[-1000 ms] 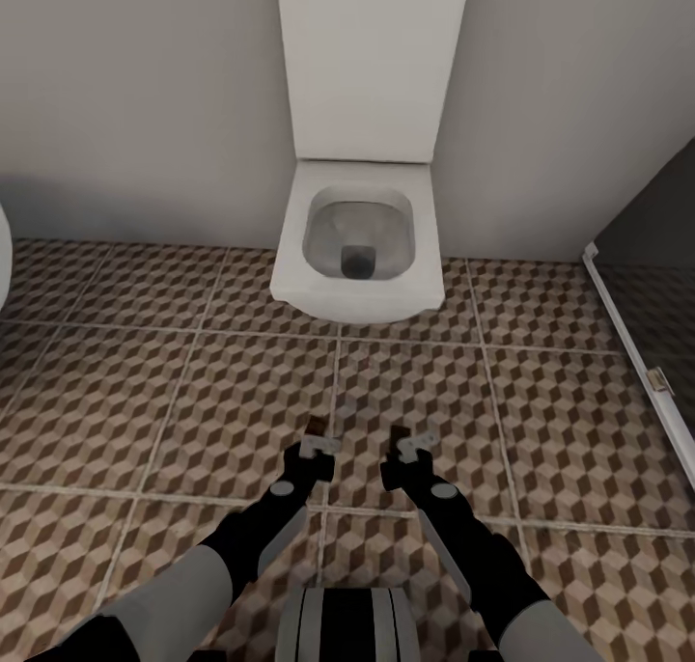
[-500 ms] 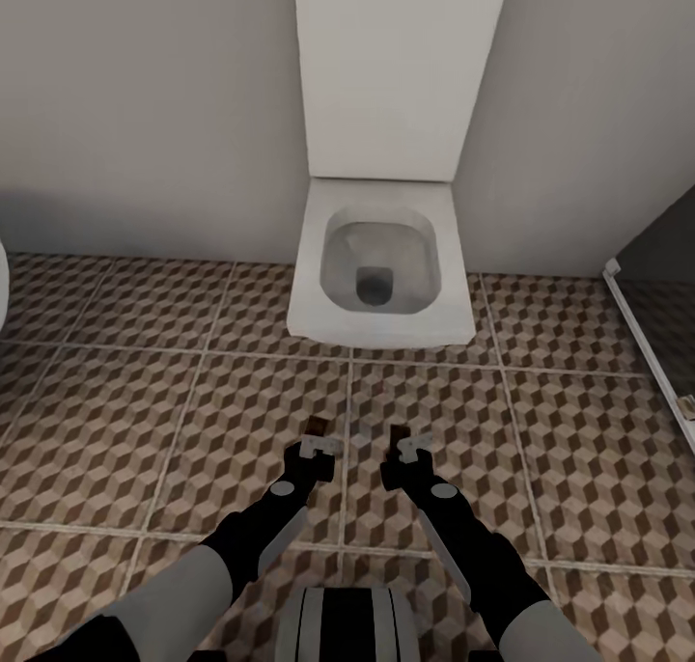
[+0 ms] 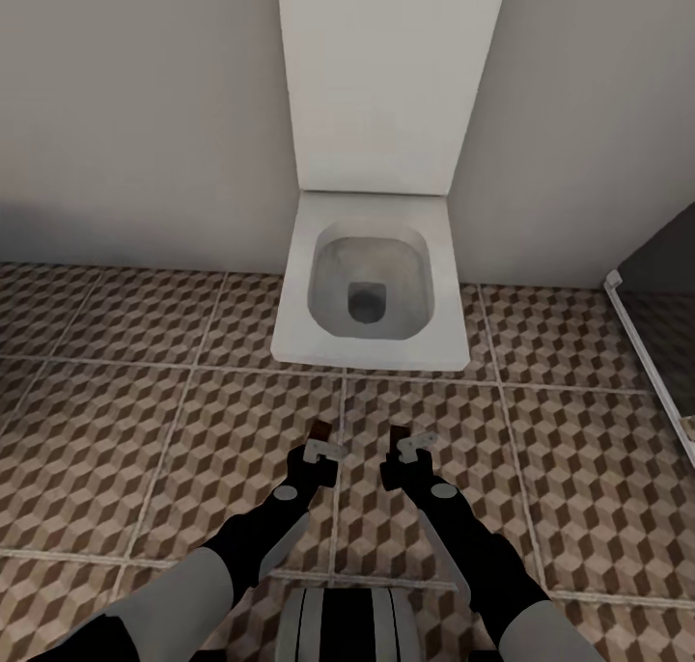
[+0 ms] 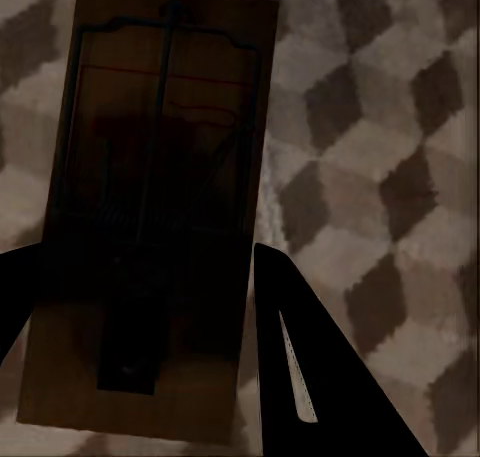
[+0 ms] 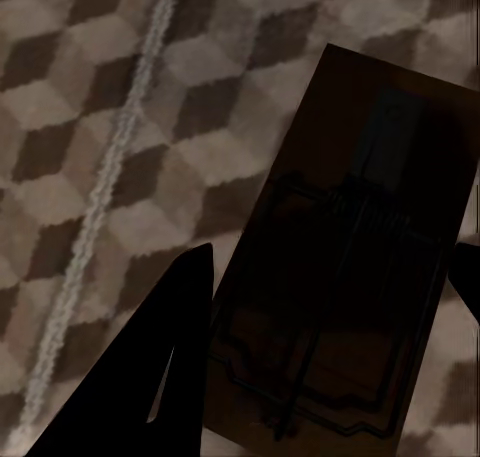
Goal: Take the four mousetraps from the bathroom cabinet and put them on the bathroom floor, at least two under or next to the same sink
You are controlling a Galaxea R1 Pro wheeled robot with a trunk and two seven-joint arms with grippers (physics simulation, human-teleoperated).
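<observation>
Left gripper (image 3: pixel 319 447): clamped on a mousetrap (image 4: pixel 155 207) between its fingers.
Right gripper (image 3: pixel 409 443): gripped a second mousetrap (image 5: pixel 350 277).
Beneath both: bathroom floor (image 3: pixel 145 421).
Ahead: toilet (image 3: pixel 370 290).

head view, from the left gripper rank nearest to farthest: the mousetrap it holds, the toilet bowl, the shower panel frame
1. The mousetrap, pinched in the left gripper, just ahead of the jaws.
2. The toilet bowl, straight ahead against the wall, slightly to the right.
3. The shower panel frame, far off at the right edge, beyond the right gripper.
</observation>
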